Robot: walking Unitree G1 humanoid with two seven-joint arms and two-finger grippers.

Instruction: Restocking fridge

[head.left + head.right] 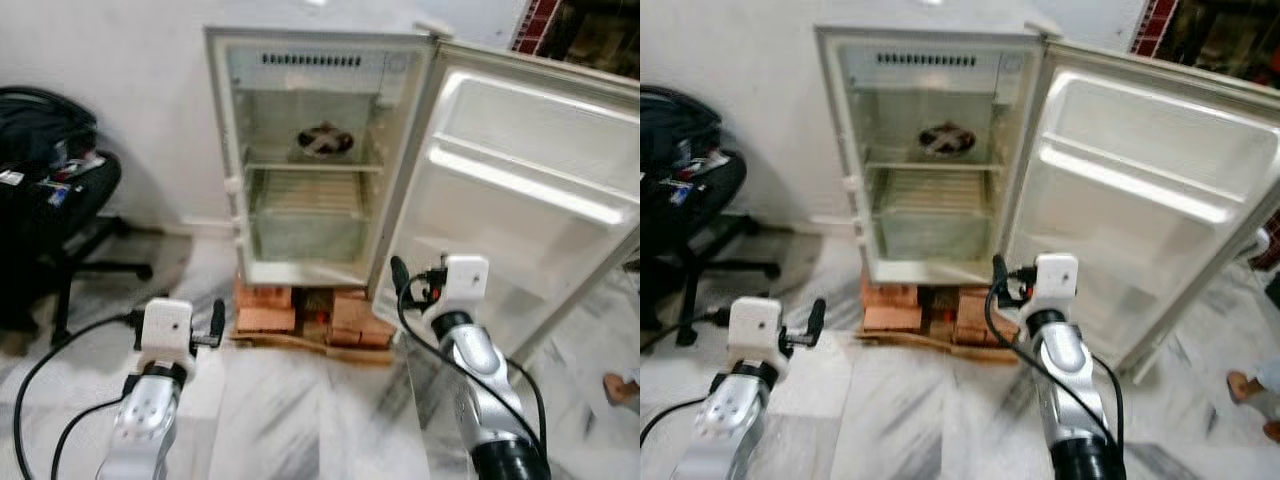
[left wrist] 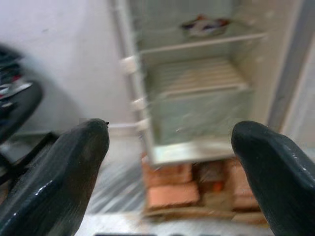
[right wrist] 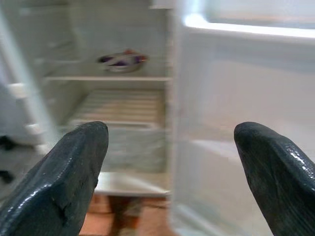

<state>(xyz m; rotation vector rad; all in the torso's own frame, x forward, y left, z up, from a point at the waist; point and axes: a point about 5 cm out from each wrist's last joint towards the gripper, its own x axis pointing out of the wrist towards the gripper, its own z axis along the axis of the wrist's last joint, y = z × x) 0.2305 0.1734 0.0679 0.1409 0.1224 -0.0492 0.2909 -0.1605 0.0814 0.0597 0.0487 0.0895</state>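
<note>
Small white fridge (image 1: 300, 160) is standing against the wall with its door (image 1: 520, 190) swinging wide open to the robot's right of the cabinet. Door's inner liner is facing the camera, one white rail running across its upper shelf. No brand, label or writing is readable anywhere; everything is too blurred.

Marble floor (image 1: 300, 420), white with grey streaks, is spreading out in front of the fridge. Black office chair (image 1: 50, 190) is sitting to the left of the fridge, piled with dark stuff and some papers, print not legible.

Fridge is resting on a stack of red bricks (image 1: 305, 312) on a thin wooden board, directly under the cabinet.

Inside the fridge: a wire shelf in the middle, a clear drawer below it. A round plate or bowl (image 1: 322, 141) with something dark and mixed on it is sitting on the upper shelf, toward the back; contents not identifiable.

Right gripper (image 3: 170, 167) is hovering in front of the fridge at the hinge edge of the door, fingers (image 3: 69, 172) spread wide, holding nothing. Left gripper (image 2: 170, 167) is hovering lower and further out, in front of the left side of the fridge, fingers (image 2: 64, 172) likewise spread wide apart and empty.

A person's foot (image 1: 620, 388) is showing on the floor to the far right, beyond the door.
</note>
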